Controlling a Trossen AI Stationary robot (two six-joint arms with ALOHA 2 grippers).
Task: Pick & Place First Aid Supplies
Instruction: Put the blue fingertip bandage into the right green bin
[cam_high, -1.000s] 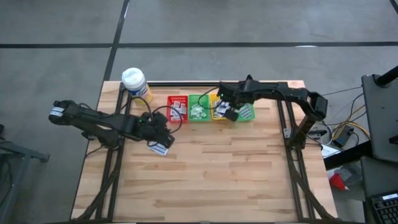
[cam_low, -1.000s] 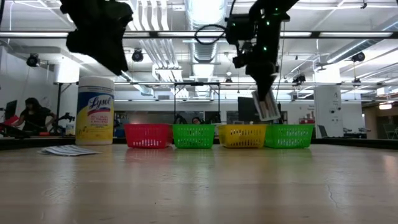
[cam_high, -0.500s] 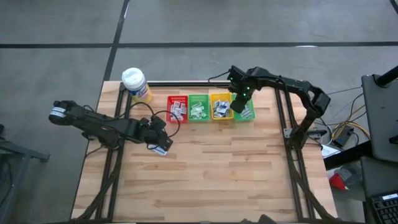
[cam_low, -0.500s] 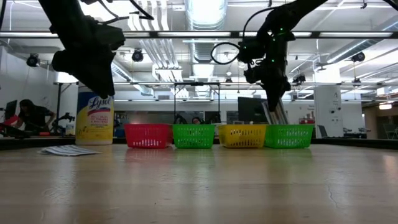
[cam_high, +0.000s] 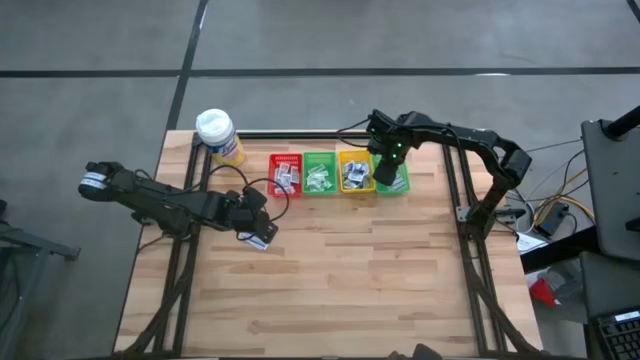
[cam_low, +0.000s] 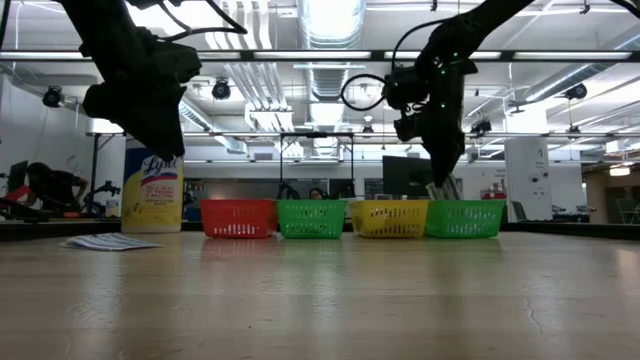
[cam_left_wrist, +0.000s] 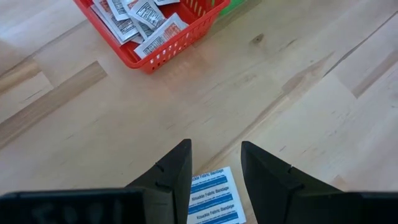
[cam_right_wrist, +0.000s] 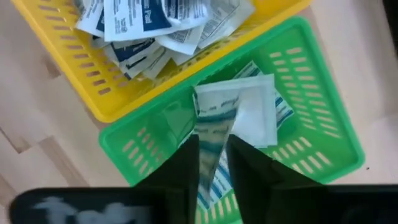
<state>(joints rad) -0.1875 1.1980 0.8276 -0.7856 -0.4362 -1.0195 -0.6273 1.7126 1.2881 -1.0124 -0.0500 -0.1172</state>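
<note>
My right gripper (cam_high: 384, 172) reaches down into the rightmost green bin (cam_high: 398, 183), starting to let go of a white packet with teal print (cam_right_wrist: 214, 127). Farther left, my left gripper (cam_left_wrist: 214, 165) hangs part open well above a white packet with blue stripes (cam_left_wrist: 214, 194) that lies flat on the wood (cam_high: 259, 240); its fingers stand over the packet without touching it. More white sachets lie in the red bin (cam_left_wrist: 163, 46), the left green bin (cam_high: 319, 175) and the yellow bin (cam_right_wrist: 115, 102). My right gripper is parting its two fingers around one narrow end of the teal-printed packet, coming from above and pointing down. The packet hangs below the fingers inside the green bin, over another white packet (cam_right_wrist: 261, 118) lying there; whether its lower end rests on anything I cannot tell.
The four bins stand in a row near the table's far edge (cam_low: 350, 218). A yellow bottle with a white cap (cam_high: 218, 135) stands at the far left corner. The table's near half is bare wood (cam_high: 340, 290). A person sits far back in the room (cam_low: 50, 185).
My right gripper has carried its packet from above the yellow bin toward the table's right and down into the rightmost green bin, and is starting to let go of it. My left gripper has come down toward the striped packet on the table.
</note>
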